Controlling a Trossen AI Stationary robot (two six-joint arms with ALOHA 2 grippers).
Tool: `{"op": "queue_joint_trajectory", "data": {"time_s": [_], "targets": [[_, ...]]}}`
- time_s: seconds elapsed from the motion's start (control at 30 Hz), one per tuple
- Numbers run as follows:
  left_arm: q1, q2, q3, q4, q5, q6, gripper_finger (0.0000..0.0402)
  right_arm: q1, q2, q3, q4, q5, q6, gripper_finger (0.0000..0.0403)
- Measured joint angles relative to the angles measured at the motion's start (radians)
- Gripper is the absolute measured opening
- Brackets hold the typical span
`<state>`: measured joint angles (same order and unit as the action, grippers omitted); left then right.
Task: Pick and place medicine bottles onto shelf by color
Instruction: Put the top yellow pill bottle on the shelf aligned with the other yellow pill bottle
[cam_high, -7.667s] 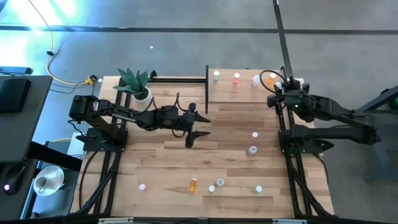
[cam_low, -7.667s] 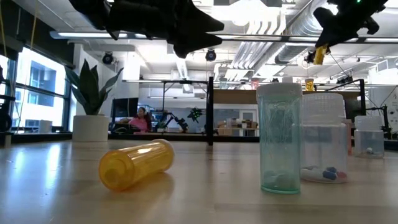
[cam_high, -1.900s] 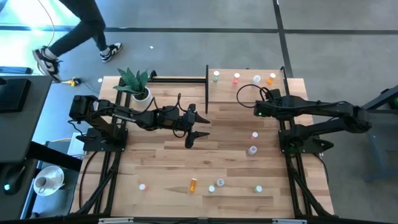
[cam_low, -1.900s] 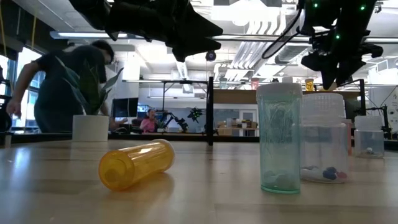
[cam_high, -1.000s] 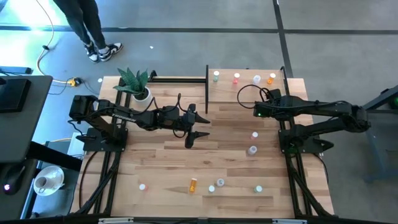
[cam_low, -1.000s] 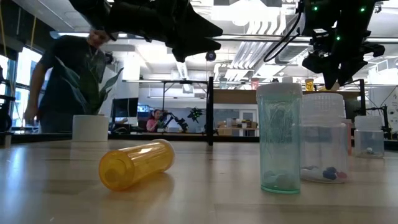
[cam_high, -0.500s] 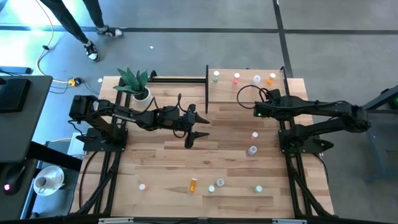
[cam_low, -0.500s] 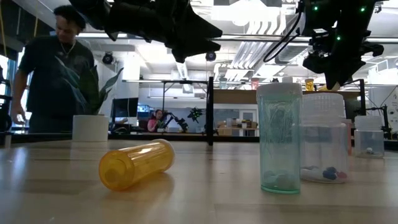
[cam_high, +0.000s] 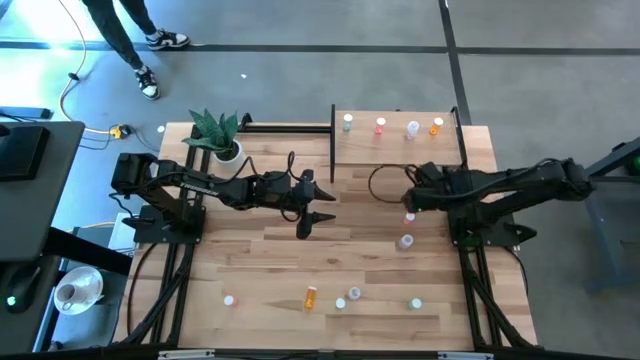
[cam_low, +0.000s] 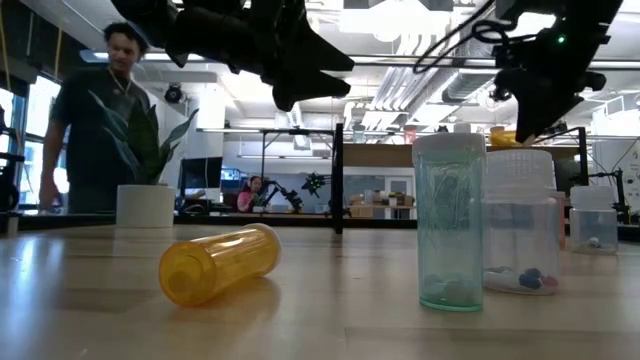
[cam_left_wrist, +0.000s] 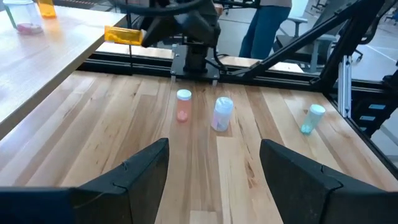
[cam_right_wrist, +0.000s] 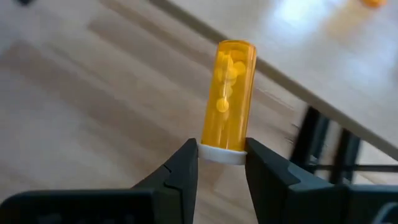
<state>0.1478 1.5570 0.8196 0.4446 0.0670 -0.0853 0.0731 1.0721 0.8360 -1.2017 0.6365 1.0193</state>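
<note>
Gripping an orange bottle (cam_right_wrist: 231, 93) by its white cap, our right gripper (cam_right_wrist: 222, 163) has its fingers closed on it above the table (cam_high: 260, 250), just short of the shelf (cam_high: 400, 150). We judge the bottle light, stiff and smooth-walled, with loose pills inside, so it should carry easily but could swing or slip, since only the cap end is pinched; a hold around the middle of the body would be steadier. Set down, it may topple, being narrow for its height.

Our left gripper (cam_left_wrist: 213, 163) waits over the middle of the table with its fingers apart and nothing between them.

Counting from above, we see four bottles standing on the shelf: teal, red, clear and orange. On the table we count a pink one (cam_high: 408, 216) and a clear one (cam_high: 405, 241) near the right arm, and five along the near edge: a small white one (cam_high: 228, 299), an orange one lying down (cam_high: 310, 296), a pair too close together to separate surely, and a teal one (cam_high: 415, 303).
</note>
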Motion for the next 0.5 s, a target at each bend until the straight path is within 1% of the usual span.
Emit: {"op": "queue_joint_trajectory", "data": {"time_s": [0.1,0.2,0.3,0.5], "targets": [[0.0,0.0,0.0,0.0,0.0,-0.001,0.0241,0.049,0.0,0.0,0.058,0.003,-0.064,0.0099],[0.0,0.0,0.0,0.0,0.0,-0.015,0.0241,0.093,0.0,0.0,0.157,-0.005,-0.199,0.0099],[0.0,0.0,0.0,-0.001,0.0,-0.064,0.0241,0.125,0.0,0.0,0.276,-0.027,-0.344,0.0099],[0.0,0.0,0.0,-0.016,0.002,-0.193,0.0241,0.167,0.005,0.0,0.479,-0.075,-0.558,0.0099]]}}
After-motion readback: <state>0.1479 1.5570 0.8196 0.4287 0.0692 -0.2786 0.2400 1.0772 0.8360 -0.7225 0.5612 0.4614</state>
